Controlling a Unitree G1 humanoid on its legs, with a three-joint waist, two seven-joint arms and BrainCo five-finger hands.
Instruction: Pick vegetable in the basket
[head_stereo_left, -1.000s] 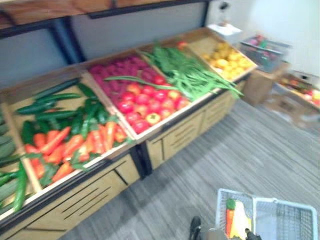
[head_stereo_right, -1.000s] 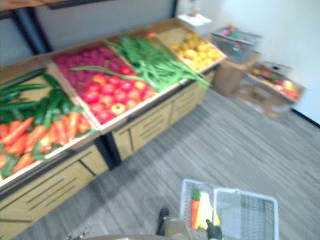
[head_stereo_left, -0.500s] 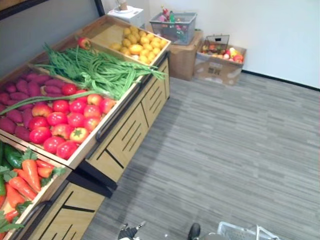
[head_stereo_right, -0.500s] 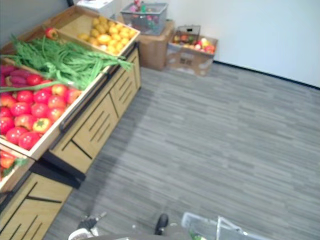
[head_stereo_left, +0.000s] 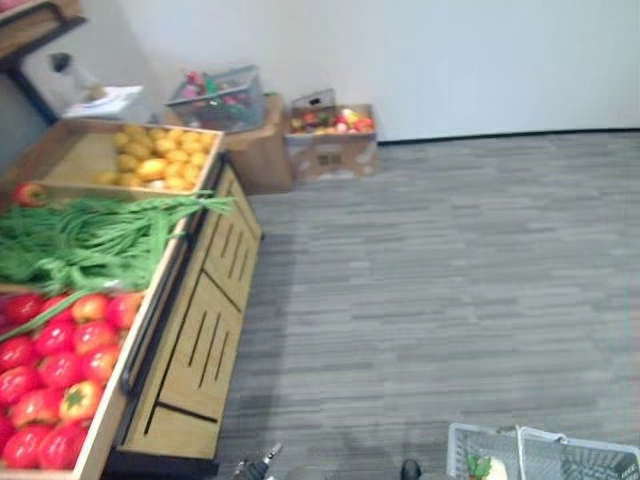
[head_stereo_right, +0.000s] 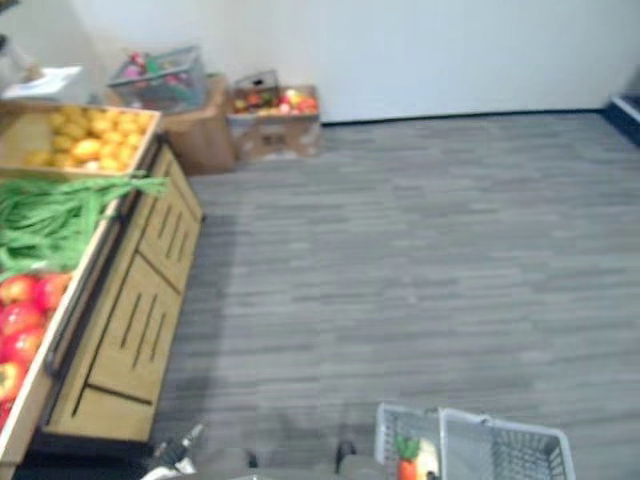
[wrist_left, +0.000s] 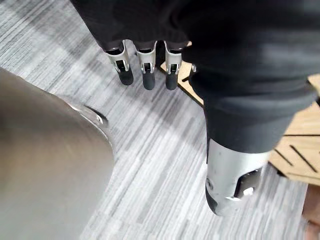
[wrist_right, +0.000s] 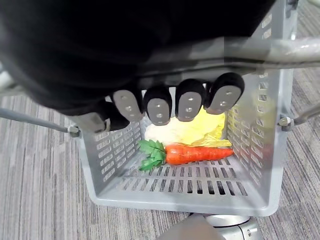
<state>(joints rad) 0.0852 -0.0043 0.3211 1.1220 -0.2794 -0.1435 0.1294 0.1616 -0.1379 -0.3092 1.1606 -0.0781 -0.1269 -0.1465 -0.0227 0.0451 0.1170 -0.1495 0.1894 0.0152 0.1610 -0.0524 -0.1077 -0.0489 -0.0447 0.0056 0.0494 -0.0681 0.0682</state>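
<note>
The robot stands on the grey floor (head_stereo_left: 450, 280) with the wooden stand (head_stereo_left: 200, 340) off to its left, looking more at open floor than at the produce. Its right hand (wrist_right: 189, 100) hangs low at its right side, fingers (wrist_right: 158, 106) curled tight round the handle (wrist_right: 260, 47) of the grey basket (wrist_right: 260, 150), which hangs beneath it. In the basket lie a carrot (wrist_right: 200, 153) with a green top and, touching it on the far side, a pale yellow vegetable (wrist_right: 195, 131) I can't name for sure.

The left hand (wrist_left: 146, 72) hangs over the floor near the stand's base, fingers straight and side by side, thumb (wrist_left: 232, 185) apart, holding nothing.

On the stand, from nearest to farthest, I see red tomatoes (head_stereo_left: 60, 360), a heap of long green beans (head_stereo_left: 90, 240) and a bin of yellow produce (head_stereo_left: 150, 160). Cardboard boxes (head_stereo_left: 330, 140) with more produce sit by the wall beyond.

To my eye this is a pause between picks: some vegetables are in the basket and the free hand is ready for another. The next move, I'd judge, calls for facing the stand squarely, reaching the left hand over a bin, closing on one vegetable, and carrying it across to the basket while the right hand keeps the basket level and within reach.
</note>
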